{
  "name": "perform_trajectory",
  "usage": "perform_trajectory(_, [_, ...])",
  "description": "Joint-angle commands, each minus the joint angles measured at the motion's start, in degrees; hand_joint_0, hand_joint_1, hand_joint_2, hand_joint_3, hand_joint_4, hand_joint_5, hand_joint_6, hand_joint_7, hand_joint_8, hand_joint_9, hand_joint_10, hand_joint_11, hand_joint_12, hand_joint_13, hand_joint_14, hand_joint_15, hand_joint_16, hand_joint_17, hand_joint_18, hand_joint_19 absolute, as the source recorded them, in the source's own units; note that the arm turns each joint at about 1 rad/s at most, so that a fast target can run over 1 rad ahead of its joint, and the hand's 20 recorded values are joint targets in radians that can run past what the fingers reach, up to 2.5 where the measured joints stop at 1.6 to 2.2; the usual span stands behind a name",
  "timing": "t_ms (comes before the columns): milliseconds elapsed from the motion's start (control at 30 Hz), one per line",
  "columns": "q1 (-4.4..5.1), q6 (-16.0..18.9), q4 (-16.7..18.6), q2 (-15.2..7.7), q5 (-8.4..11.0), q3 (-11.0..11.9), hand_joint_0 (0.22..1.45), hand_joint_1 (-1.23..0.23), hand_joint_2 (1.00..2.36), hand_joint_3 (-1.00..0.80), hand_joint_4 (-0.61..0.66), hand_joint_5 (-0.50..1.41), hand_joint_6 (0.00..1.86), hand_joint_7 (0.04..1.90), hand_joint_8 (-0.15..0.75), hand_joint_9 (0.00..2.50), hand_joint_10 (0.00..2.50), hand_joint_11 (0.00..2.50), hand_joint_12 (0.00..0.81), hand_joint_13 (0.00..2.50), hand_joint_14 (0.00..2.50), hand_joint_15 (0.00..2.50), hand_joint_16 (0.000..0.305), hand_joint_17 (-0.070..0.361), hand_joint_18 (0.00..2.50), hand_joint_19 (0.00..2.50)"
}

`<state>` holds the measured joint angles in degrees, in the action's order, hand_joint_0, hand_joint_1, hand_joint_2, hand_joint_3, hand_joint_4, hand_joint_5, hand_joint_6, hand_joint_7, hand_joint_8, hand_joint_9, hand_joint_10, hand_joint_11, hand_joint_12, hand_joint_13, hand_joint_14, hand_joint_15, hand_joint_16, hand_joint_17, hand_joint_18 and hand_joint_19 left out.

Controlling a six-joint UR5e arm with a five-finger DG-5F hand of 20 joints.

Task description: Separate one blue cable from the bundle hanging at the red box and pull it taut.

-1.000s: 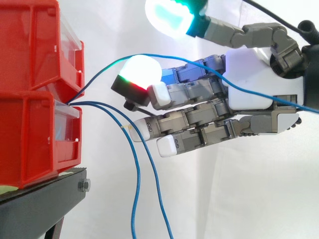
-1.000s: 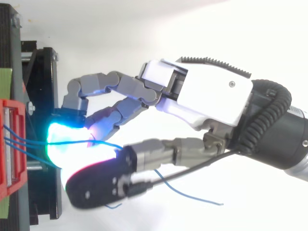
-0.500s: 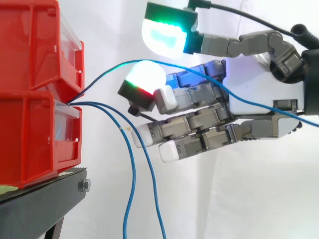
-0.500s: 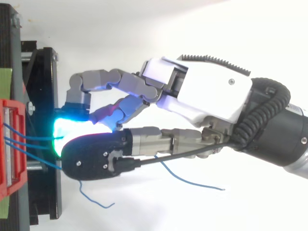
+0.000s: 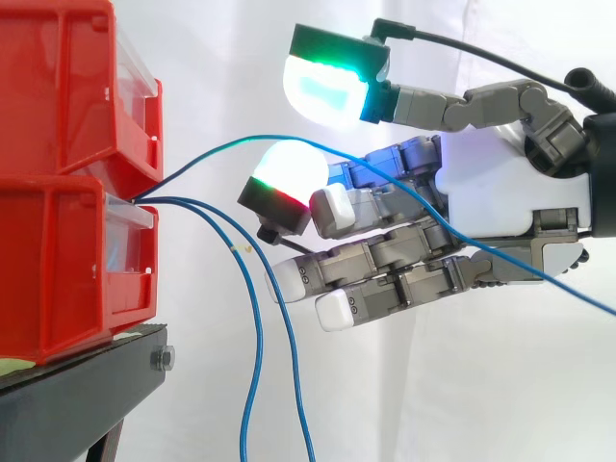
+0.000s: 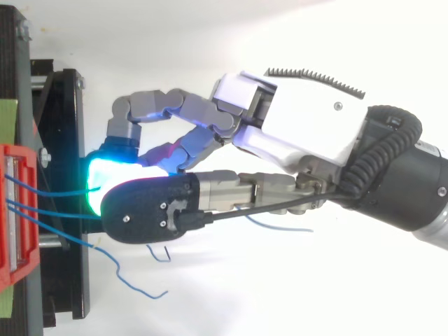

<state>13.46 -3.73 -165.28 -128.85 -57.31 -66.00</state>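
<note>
Several thin blue cables come out of the lower red bin (image 5: 58,269) at its front lip. One blue cable (image 5: 221,147) arcs up and to the right, runs through the gap between the thumb's green pad (image 5: 322,89) and a white-and-red fingertip (image 5: 287,166), then slants down across the hand (image 5: 500,183) to the right edge. Neither pad presses on it. Two more cables (image 5: 258,327) hang down in front of the stand. The hand (image 6: 301,133) reaches left toward the bins (image 6: 14,210) with relaxed fingers, the thumb lying over the cables (image 6: 52,212).
The red bins are stacked on a black stand (image 5: 77,395) at the left. A loose blue cable end (image 6: 133,287) curls below the thumb. A white curtain hangs behind, with free room below and to the right of the hand.
The thumb has swung across over the fingers and the cables. The hand has drifted slightly away from the bins. The upper cable's right stretch now slants lower toward the right edge.
</note>
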Motion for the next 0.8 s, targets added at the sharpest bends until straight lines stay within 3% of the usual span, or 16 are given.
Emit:
perform_trajectory(0, [-0.02, 0.7, -0.6, 0.0, 0.35, 0.0, 0.64, -0.43, 1.01, -0.41, 0.23, -0.09, 0.5, 1.27, 0.298, 1.08, 0.02, 0.86, 0.306, 0.78, 0.02, 0.4, 0.03, 0.067, 0.65, 0.39])
perform_trajectory(467, [-0.1, 1.4, -1.7, 0.0, 0.62, 0.0, 0.69, -0.63, 1.02, -0.25, 0.26, -0.09, 0.5, 1.25, 0.303, 1.1, 0.02, 0.89, 0.297, 0.82, 0.01, 0.39, 0.028, 0.064, 0.7, 0.33])
perform_trajectory(567, [-0.1, 1.4, -1.7, 0.0, 0.62, 0.0, 0.67, -0.64, 1.02, -0.29, 0.24, -0.09, 0.5, 1.25, 0.306, 1.1, 0.02, 0.89, 0.296, 0.81, 0.01, 0.39, 0.028, 0.064, 0.7, 0.33])
perform_trajectory(767, [-0.1, 1.4, -1.8, 0.0, 0.62, 0.0, 0.61, -0.46, 1.0, -0.45, 0.24, -0.1, 0.5, 1.25, 0.306, 1.09, 0.02, 0.88, 0.302, 0.8, 0.02, 0.4, 0.029, 0.065, 0.68, 0.35])
